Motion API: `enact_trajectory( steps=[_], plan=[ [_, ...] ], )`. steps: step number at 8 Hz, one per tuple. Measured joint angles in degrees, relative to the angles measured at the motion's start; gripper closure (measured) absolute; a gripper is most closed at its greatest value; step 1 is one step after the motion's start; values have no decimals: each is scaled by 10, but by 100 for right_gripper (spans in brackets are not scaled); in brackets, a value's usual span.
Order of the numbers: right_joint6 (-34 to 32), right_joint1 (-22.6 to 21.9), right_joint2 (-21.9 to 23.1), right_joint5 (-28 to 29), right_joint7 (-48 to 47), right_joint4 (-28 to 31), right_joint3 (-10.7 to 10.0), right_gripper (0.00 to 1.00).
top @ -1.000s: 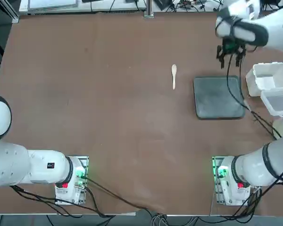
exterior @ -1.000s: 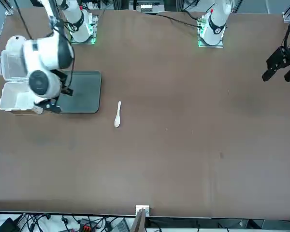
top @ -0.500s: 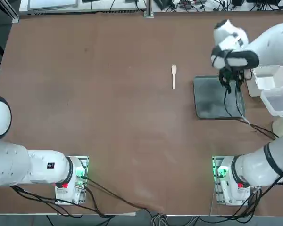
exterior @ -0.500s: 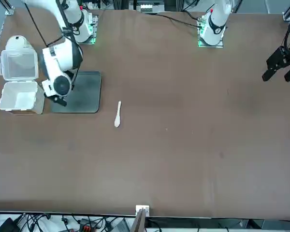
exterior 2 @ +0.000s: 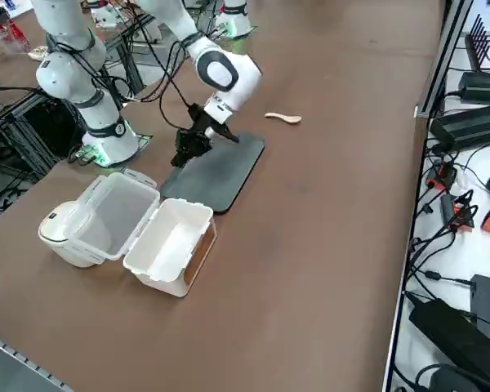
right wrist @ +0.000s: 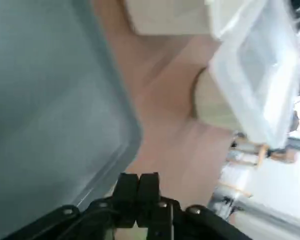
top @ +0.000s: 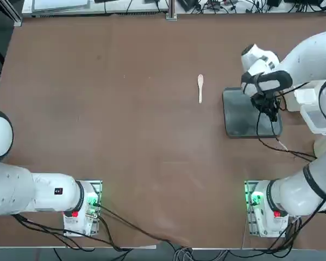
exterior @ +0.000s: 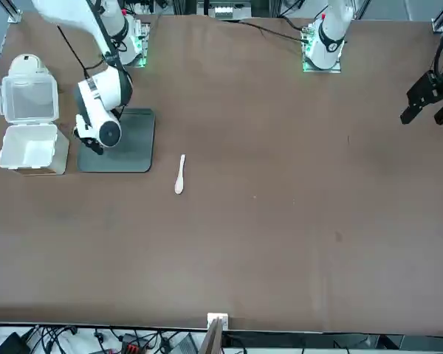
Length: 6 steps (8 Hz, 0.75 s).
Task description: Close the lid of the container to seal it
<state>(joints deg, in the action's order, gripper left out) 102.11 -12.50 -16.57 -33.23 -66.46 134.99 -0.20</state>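
White right arm [top: 315, 57] with dark trim, ending in a black right gripper [right wrist: 138, 176] above the table near the grey tray [top: 242, 117].
You see smooth, rounded white shells, with dark grey bands [top: 309, 182] around the joints. Down at the base [top: 266, 223], a green light [top: 256, 199] glows near a small red patch [top: 276, 213]. Black cables [top: 293, 152] hang loosely along the arm. Your wrist view shows blocky, square-ended black fingers [right wrist: 149, 186] and small, round, silvery screws [right wrist: 162, 204] on the dark gripper parts.
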Motion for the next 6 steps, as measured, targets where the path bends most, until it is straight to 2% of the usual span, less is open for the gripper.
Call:
enact_trajectory(
  steps=[2, 6],
  plan=[
    [-2, 0, -8, -85, -61, 41, -3, 98],
    [-27, 10, -38, -195, -156, 86, -12, 98]
  ],
)
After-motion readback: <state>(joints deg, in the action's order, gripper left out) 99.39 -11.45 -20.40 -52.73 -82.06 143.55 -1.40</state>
